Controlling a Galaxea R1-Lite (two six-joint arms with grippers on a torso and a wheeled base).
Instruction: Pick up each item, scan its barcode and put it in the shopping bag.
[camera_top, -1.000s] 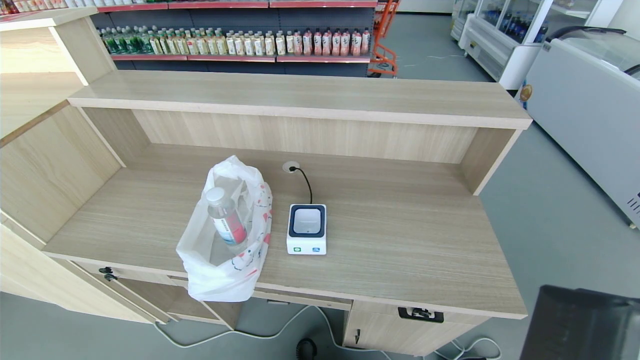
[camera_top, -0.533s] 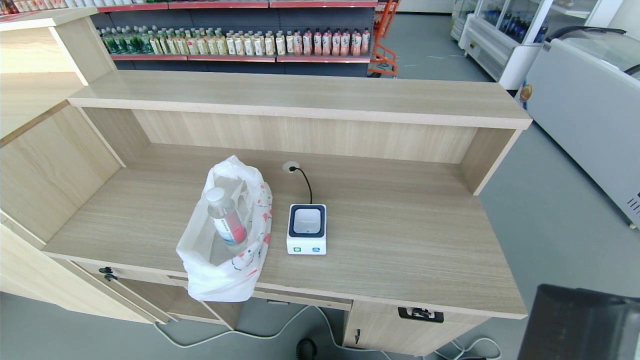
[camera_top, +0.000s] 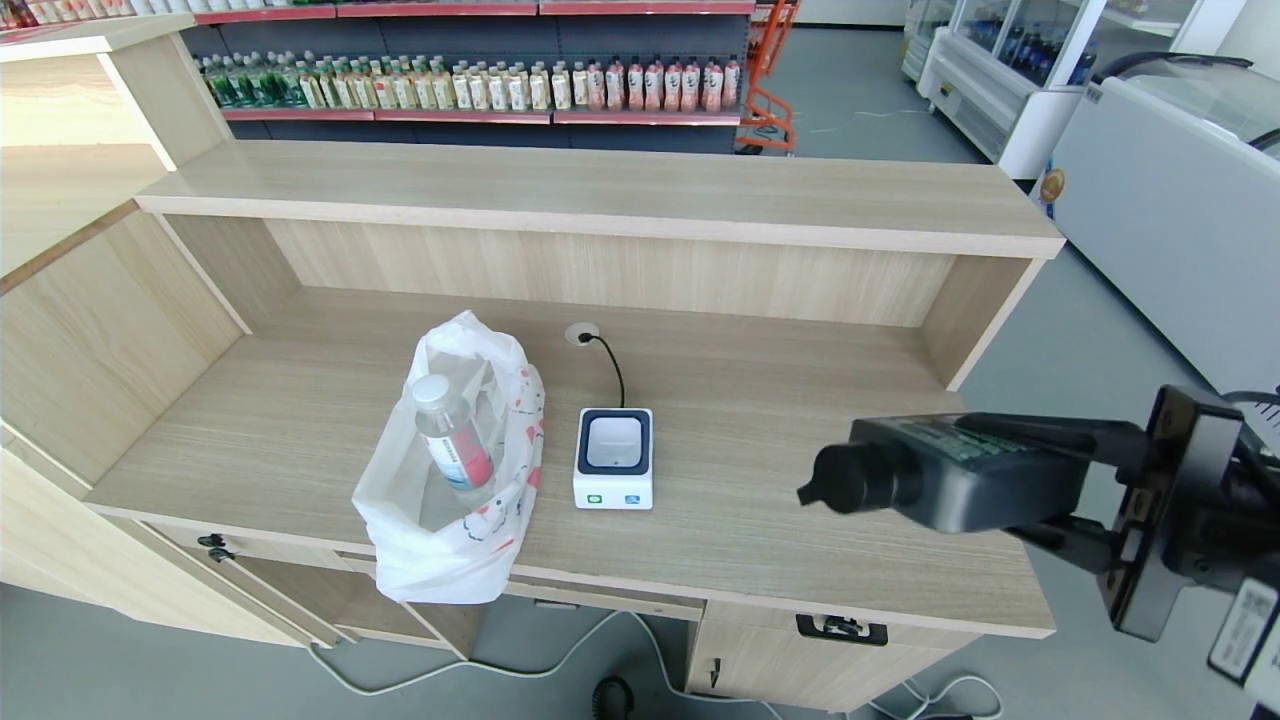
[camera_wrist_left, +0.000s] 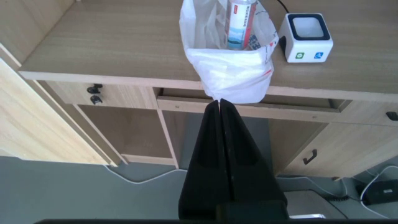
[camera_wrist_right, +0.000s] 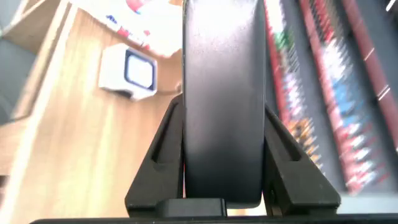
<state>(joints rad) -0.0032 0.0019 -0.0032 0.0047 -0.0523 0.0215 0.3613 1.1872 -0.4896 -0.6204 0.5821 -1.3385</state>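
Observation:
A white shopping bag (camera_top: 440, 520) stands at the counter's front edge with a clear bottle (camera_top: 452, 435) with a red label upright inside it. Just right of the bag sits the white barcode scanner (camera_top: 613, 457), window facing up. My right gripper (camera_top: 1000, 482) is shut on a black bottle (camera_top: 930, 485), held sideways above the counter's right end, cap toward the scanner. The right wrist view has this black bottle (camera_wrist_right: 221, 93) between the fingers (camera_wrist_right: 166, 146), with the scanner (camera_wrist_right: 127, 71) beyond. My left gripper (camera_wrist_left: 219, 104) is shut and empty, raised in front of the counter.
The wooden counter (camera_top: 800, 420) has a raised back shelf and side walls. A black cable (camera_top: 610, 365) runs from the scanner to a hole at the back. Drawers (camera_wrist_left: 249, 109) sit under the front edge. Shop shelves and freezers stand behind.
My right arm has come up from the lower right corner into the head view, carrying the black bottle over the counter's right end. Bag, clear bottle and scanner have not moved.

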